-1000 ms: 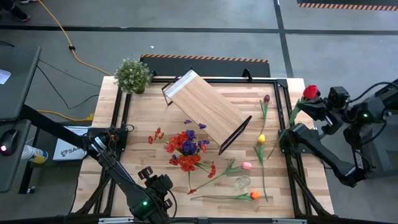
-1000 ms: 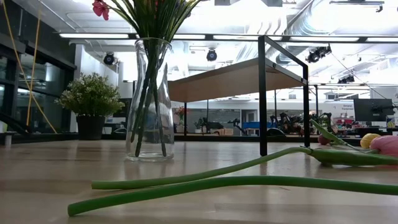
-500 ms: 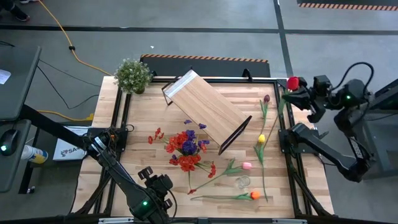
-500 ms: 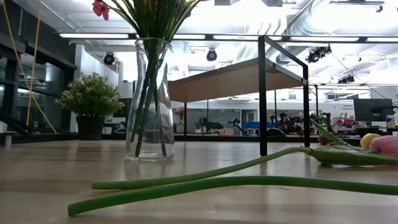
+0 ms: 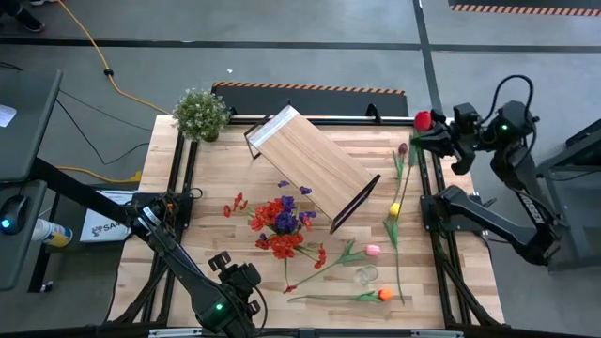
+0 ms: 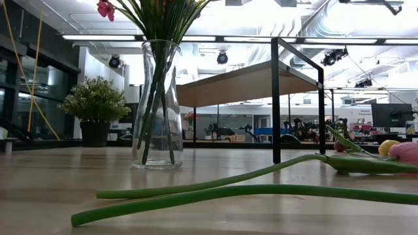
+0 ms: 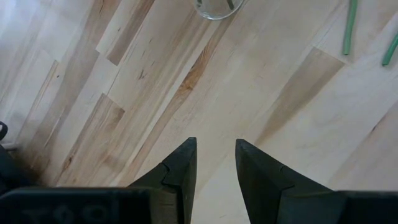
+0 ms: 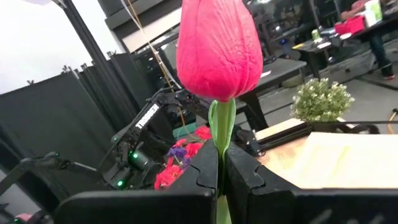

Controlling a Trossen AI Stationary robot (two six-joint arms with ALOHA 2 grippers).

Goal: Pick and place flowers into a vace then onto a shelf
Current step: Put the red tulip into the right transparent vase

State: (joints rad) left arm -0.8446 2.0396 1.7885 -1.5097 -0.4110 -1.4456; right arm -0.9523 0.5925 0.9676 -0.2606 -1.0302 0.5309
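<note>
My right gripper (image 5: 437,131) hovers level above the table's far right edge, shut on a red tulip (image 5: 423,119) whose bloom (image 8: 217,50) stands past the fingertips. The glass vase (image 6: 157,104), holding several flowers (image 5: 282,225), stands mid-table in front of the shelf (image 5: 315,169). Maroon (image 5: 402,149), yellow (image 5: 394,208), pink (image 5: 373,250) and orange (image 5: 384,295) tulips lie flat on the table at the right. My left gripper (image 7: 215,149) hangs open over bare wood near the table's front edge, pointing steeply down, with nothing between its fingers. My right gripper pinches the red tulip's green stem just below the bloom (image 8: 221,127) between its two fingers. The fingers come level from the table's right side. The tulip is lifted clear of the table; the rest of the stem hangs below the gripper.
A bushy potted plant (image 5: 200,113) stands at the table's far left corner. The shelf sits askew on black legs (image 6: 275,98). A small clear glass piece (image 5: 366,275) lies among the stems (image 6: 215,192) at front right. Bare wood shows at the table's left.
My right gripper, still shut on the red tulip, has swung from beyond the table's right edge toward the left and the far edge, turning somewhat. The tulip has travelled with it, clear of the table. The left arm has kept still.
</note>
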